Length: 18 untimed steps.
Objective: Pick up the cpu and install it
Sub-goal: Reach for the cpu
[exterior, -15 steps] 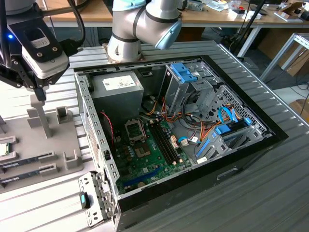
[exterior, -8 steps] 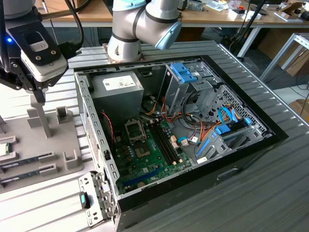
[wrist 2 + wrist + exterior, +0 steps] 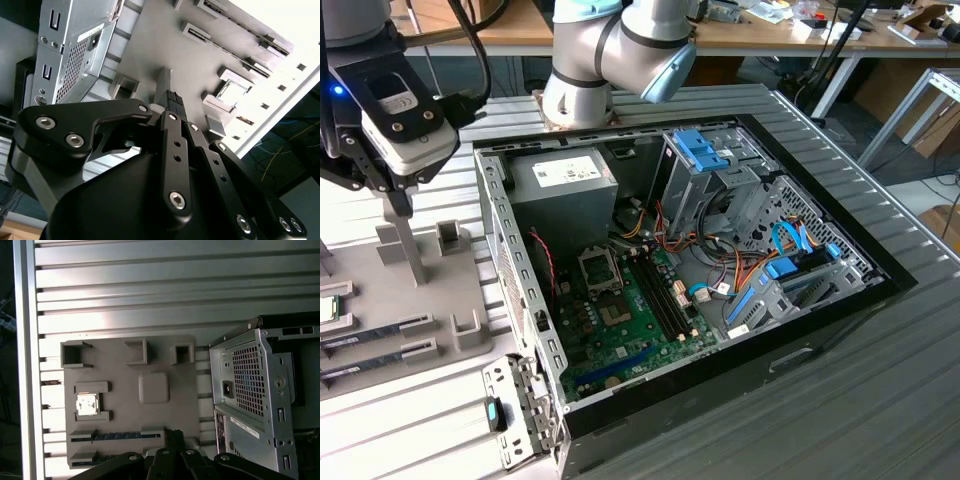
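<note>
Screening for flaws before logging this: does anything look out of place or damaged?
Nothing stands out. The cpu sits square in its holder on the grey tray, and the gripper hovers above that tray, holding nothing.

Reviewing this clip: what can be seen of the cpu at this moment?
In the first wrist view, the cpu is a small flat square chip with a shiny silver-grey metal top plate. It lies flat, plate up, seated between two bracket-like walls of a holder on the grey fixture tray. The tray sits beside the computer case, so the chip is not installed. Nothing but the holder touches it; the gripper is apart from it, over another part of the tray.
</note>
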Available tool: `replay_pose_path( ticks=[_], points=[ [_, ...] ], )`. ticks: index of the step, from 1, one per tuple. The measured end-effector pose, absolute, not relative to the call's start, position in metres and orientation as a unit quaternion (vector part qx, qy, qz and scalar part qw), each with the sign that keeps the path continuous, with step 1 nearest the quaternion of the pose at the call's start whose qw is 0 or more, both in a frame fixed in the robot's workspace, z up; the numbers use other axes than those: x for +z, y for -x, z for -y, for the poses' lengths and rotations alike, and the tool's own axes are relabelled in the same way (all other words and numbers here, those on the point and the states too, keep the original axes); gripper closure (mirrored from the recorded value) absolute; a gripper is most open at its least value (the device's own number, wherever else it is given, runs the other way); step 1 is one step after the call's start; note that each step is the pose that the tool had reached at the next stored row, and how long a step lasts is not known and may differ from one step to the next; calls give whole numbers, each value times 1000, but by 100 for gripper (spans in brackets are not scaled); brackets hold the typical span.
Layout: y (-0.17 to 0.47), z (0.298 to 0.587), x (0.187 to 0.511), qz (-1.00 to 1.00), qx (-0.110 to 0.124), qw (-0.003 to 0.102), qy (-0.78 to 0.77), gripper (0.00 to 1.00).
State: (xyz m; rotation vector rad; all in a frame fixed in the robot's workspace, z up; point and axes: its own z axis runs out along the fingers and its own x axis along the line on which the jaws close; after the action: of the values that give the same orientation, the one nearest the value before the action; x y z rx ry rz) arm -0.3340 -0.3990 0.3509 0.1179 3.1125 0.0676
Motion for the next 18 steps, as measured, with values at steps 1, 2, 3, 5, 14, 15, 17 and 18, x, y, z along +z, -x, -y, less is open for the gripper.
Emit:
replay_pose_path(
  ticks=[1,2,3,5,14,15,17,18],
  points=[
    [335,399,350,-999,22,13,-38,89],
    [335,399,350,-999,22,13,-38,89],
    [335,399,349,-999,22,13,-38,89],
    [335,399,348,-999,22,13,-38,89],
    [343,399,343,-999,22,13,-38,89],
    [344,399,342,-999,22,13,-38,89],
    [348,399,342,-999,22,13,-38,89],
    [351,399,341,-999,22,13,-38,89]
  ],
)
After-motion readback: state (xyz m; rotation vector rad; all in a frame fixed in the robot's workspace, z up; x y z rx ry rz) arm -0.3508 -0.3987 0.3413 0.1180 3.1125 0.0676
